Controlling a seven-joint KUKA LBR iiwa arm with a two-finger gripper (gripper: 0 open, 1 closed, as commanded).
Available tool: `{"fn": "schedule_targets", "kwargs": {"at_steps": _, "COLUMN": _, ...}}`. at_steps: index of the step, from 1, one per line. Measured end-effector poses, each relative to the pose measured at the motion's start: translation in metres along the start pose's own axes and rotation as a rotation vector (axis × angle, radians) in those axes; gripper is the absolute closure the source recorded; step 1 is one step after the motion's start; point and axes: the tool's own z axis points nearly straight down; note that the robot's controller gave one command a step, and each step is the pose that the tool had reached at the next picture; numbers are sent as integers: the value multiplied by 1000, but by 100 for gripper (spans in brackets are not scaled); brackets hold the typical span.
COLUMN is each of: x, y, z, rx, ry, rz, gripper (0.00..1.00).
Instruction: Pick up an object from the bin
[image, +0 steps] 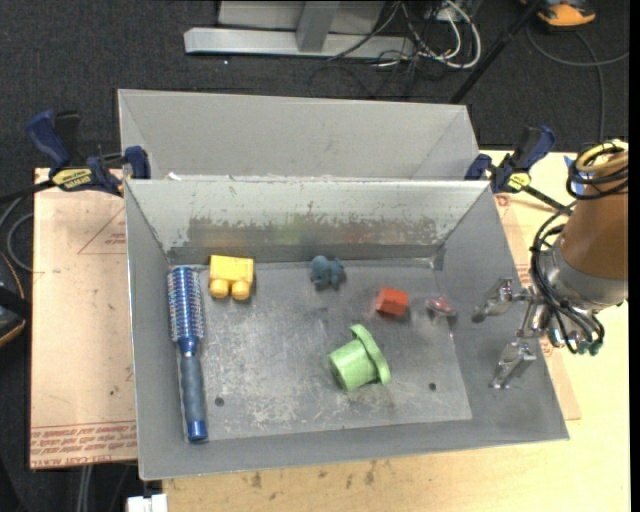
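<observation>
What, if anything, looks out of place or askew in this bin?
Only the green flanged cup near the middle of the bin: it lies tipped on its side. The blue brush, yellow block and red block lie apart, nothing spilled or visibly broken.

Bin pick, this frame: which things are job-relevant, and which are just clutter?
Job:
- gripper, open, nothing between its fingers
- grey bin
- pick candidates: pink piece, red block, green flanged cylinder, blue-grey figure, yellow block, blue brush

Lying about:
- cables
- stand base
</observation>
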Motion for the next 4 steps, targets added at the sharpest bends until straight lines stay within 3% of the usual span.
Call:
{"fn": "schedule_targets", "kwargs": {"at_steps": 1, "x": 16, "y": 23, "z": 117, "rx": 2, "ry": -18, "rz": -69, "gripper": 0}}
{"fn": "schedule_targets", "kwargs": {"at_steps": 2, "x": 12, "y": 88, "z": 117, "rx": 9, "ry": -25, "rz": -167, "gripper": 0}}
{"fn": "schedule_targets", "kwargs": {"at_steps": 3, "x": -21, "y": 147, "z": 117, "rx": 7, "ry": -14, "rz": -261, "gripper": 0}}
{"fn": "schedule_targets", "kwargs": {"at_steps": 4, "x": -22, "y": 148, "z": 116, "rx": 4, "ry": -17, "rz": -259, "gripper": 100}}
